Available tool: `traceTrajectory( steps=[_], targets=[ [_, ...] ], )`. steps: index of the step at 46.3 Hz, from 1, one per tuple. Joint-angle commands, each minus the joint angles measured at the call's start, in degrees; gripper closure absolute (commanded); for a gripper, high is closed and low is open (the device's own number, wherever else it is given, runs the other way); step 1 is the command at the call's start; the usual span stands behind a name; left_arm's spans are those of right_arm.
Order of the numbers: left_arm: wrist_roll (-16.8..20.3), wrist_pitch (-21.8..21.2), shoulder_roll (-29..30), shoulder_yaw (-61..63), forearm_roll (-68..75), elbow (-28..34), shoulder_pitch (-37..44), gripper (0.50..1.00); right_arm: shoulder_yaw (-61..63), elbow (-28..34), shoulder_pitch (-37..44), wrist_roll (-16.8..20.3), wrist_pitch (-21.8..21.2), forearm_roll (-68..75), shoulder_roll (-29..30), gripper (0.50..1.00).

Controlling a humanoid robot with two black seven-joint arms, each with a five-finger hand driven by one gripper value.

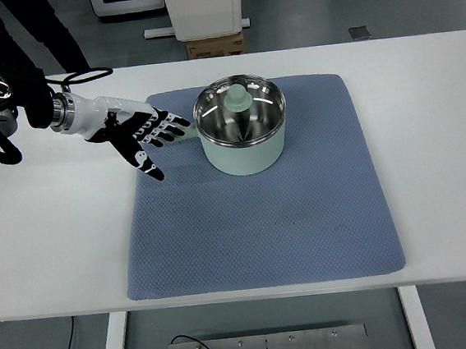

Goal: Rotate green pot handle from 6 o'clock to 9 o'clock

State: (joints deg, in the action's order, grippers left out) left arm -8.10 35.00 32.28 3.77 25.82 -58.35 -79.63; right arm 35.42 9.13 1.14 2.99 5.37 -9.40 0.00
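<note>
The green pot (241,132) sits on the blue mat (262,221), its handle apparently pointing left, beneath the left hand (138,132). Fingers spread, the hand grips nothing. Rotation seems complete; next comes pulling clear.

The left hand (142,134) hides most of the green pot's handle (190,138)
</note>
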Motion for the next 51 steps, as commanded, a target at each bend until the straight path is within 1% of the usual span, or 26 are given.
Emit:
traceTrajectory(
  steps=[1,12,22,35,41,47,48,49,51],
  targets=[
    [-0.1,0.0,0.0,0.1,-0.1,-1.8,-0.3,0.500,0.0,0.0,0.0,0.1,0.0,0.0,0.0,0.500],
    [-0.1,0.0,0.0,0.1,-0.2,-5.0,-1.8,0.500,0.0,0.0,0.0,0.1,0.0,0.0,0.0,0.500],
    [-0.1,0.0,0.0,0.0,-1.4,-5.6,-2.9,0.500,0.0,0.0,0.0,0.0,0.0,0.0,0.0,0.500],
    [-0.1,0.0,-0.3,-2.7,-12.2,-4.7,-5.1,0.500,0.0,0.0,0.0,0.0,0.0,0.0,0.0,0.500],
    [0.4,0.0,-0.4,-5.9,-17.4,-1.9,-4.9,0.500,0.0,0.0,0.0,0.0,0.0,0.0,0.0,0.500],
    [0.6,0.0,-1.1,-7.6,-24.9,3.6,-4.0,0.500,0.0,0.0,0.0,0.0,0.0,0.0,0.0,0.500],
    [0.6,0.0,-1.1,-7.6,-24.9,3.6,-4.0,0.500,0.0,0.0,0.0,0.0,0.0,0.0,0.0,0.500],
    [0.7,0.0,-2.2,-8.9,-29.0,7.6,-2.7,0.500,0.0,0.0,0.0,0.0,0.0,0.0,0.0,0.500],
    [0.8,0.0,-2.9,-10.3,-31.3,10.2,-1.8,0.500,0.0,0.0,0.0,0.0,0.0,0.0,0.0,0.500]
  ],
)
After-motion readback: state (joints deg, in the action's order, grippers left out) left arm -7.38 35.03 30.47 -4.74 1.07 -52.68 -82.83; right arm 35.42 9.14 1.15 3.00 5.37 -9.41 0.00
